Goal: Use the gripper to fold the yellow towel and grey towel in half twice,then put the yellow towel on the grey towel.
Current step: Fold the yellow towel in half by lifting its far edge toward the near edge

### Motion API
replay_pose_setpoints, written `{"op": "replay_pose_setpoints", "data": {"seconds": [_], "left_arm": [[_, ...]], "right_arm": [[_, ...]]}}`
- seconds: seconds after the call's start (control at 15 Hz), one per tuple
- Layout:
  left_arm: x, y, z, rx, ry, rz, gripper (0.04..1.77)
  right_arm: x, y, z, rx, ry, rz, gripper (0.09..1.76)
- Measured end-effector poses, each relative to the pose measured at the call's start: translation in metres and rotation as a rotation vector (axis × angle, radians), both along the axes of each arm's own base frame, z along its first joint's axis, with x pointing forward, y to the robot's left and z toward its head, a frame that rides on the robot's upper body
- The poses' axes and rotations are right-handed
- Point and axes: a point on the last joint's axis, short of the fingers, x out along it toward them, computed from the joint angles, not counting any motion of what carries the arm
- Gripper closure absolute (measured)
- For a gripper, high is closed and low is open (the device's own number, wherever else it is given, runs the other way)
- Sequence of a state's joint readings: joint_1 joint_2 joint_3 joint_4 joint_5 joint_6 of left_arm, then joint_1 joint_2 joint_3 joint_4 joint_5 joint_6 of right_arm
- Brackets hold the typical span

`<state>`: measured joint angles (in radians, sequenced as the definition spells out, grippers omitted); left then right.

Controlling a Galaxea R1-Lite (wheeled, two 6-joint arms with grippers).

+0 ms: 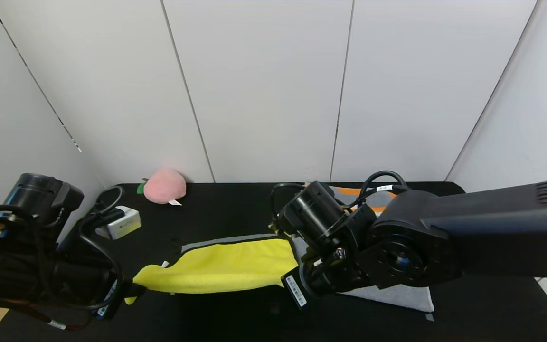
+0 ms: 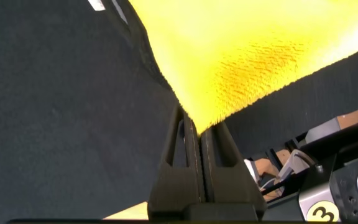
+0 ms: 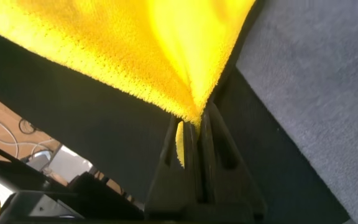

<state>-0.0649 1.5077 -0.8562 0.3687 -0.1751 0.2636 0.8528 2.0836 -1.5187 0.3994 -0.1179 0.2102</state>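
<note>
You have the left gripper (image 2: 194, 124) and right gripper (image 3: 194, 121) each pinching a corner of the yellow towel (image 1: 226, 266) mid-frame; its first fold is underway, the grey towel (image 1: 397, 294) looks unfinished.

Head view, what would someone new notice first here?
The yellow towel stretched between the two claws above the black table: the left claw is shut on its left end, the right claw on its right end. Next, the grey towel lying under the right arm, and a pink plush peach at the back of the table, left of centre.
</note>
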Motion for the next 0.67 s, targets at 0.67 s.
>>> {"op": "replay_pose_setpoints", "data": {"seconds": [0.67], "left_arm": [[0.032, 0.003, -0.009, -0.051, -0.064, 0.121, 1.70]], "right_arm": [[0.059, 0.023, 0.002, 0.062, -0.139, -0.095, 1.71]]}}
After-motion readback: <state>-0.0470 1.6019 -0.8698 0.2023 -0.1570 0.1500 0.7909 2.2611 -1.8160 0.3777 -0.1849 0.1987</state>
